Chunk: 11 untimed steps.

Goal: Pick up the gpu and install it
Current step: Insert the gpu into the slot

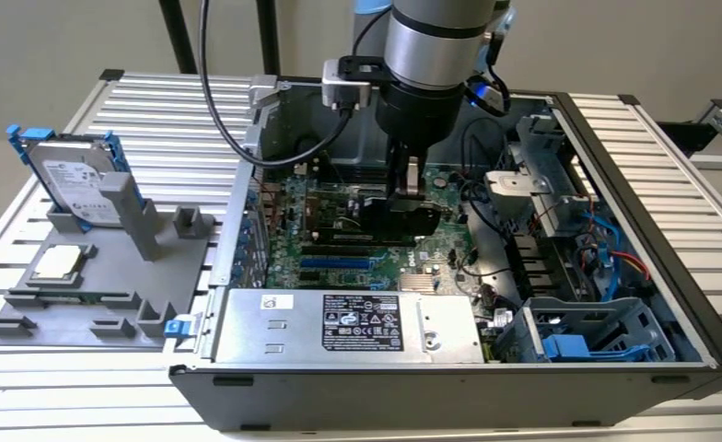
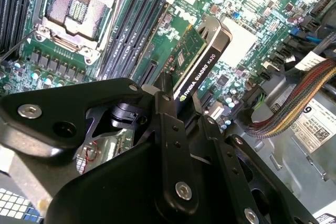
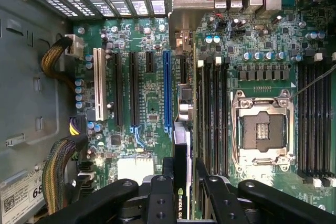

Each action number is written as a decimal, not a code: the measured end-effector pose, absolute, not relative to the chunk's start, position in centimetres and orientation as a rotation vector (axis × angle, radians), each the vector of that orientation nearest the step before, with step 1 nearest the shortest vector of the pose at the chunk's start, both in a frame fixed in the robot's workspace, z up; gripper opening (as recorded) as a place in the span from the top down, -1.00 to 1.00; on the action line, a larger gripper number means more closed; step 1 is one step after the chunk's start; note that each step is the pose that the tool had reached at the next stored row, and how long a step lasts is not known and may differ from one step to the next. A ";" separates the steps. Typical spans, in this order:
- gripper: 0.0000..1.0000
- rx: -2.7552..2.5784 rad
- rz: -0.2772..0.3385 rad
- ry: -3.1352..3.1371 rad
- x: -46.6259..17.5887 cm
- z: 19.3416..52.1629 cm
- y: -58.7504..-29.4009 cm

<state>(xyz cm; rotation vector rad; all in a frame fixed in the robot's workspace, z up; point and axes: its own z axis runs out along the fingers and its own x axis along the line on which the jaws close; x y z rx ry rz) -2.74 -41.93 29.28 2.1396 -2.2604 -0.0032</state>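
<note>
Ribbed metal table [image 1: 152, 101]; black end effector [image 2: 181, 111] pinching thin rectangular gpu [image 2: 202, 59] over green motherboard [image 3: 147, 72].

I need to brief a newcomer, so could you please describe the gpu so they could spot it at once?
Find the open computer case. Over its green motherboard, the end effector grips the gpu on edge: a thin card, black one face, green the other, unlike the silver power supply.
</note>
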 end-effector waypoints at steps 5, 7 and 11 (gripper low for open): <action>1.00 2.139 -0.003 -2.261 -2.8 29.2 -42.1; 1.00 2.139 -0.003 -2.261 -2.8 29.1 -42.2; 1.00 2.139 -0.003 -2.261 -3.0 29.0 -42.6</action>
